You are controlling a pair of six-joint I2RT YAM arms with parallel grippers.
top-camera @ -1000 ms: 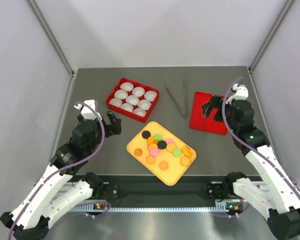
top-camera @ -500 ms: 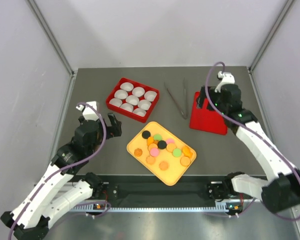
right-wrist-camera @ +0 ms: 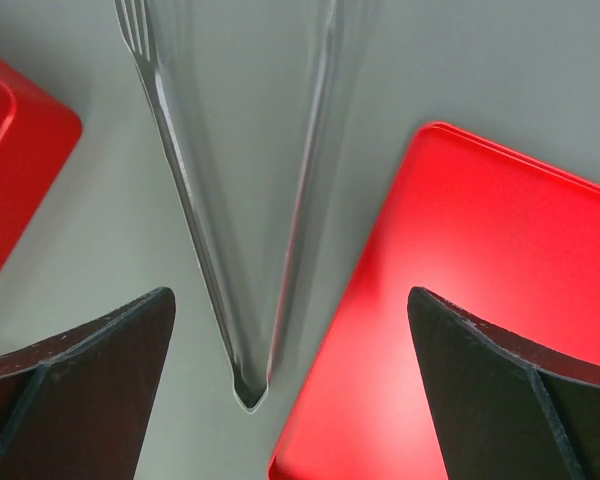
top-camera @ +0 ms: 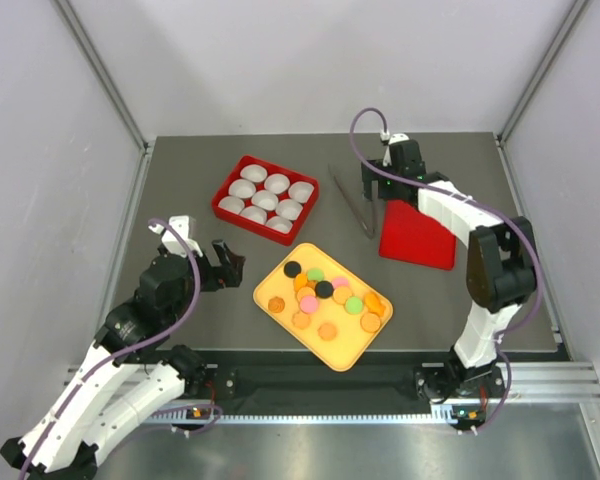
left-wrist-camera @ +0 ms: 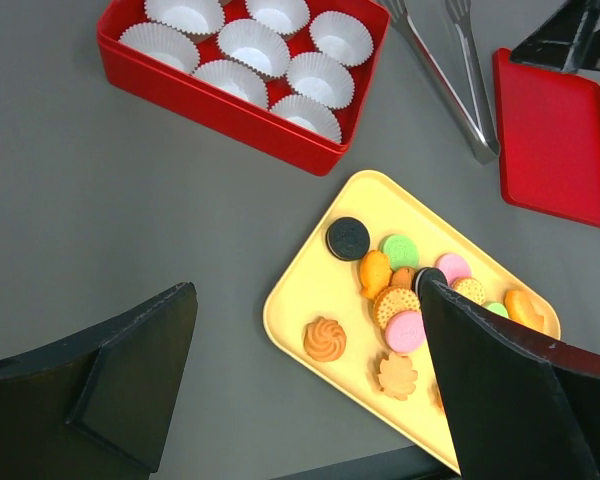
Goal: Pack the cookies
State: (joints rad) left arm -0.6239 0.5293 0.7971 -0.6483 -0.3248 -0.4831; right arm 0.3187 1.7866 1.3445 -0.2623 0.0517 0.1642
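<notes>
A dozen or so cookies (top-camera: pixel 323 297) sit heaped on the yellow tray (top-camera: pixel 335 353) mid-table, none packed yet. The left gripper (top-camera: pixel 228 266) hangs just left of the tray, jaws wide and empty. The right gripper (top-camera: pixel 378 192), equally spread and holding nothing, hovers over the tongs (top-camera: pixel 354 203). Their long axis runs away from the arms, joined end nearer. That arm looks set to take them.

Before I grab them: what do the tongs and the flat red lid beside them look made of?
Tongs: likely polished metal, being silvery with mirror-like streaks along the arms. Red lid: probably moulded plastic with a smooth semi-gloss finish, given its soft highlight, even colour and rounded raised rim.
</notes>
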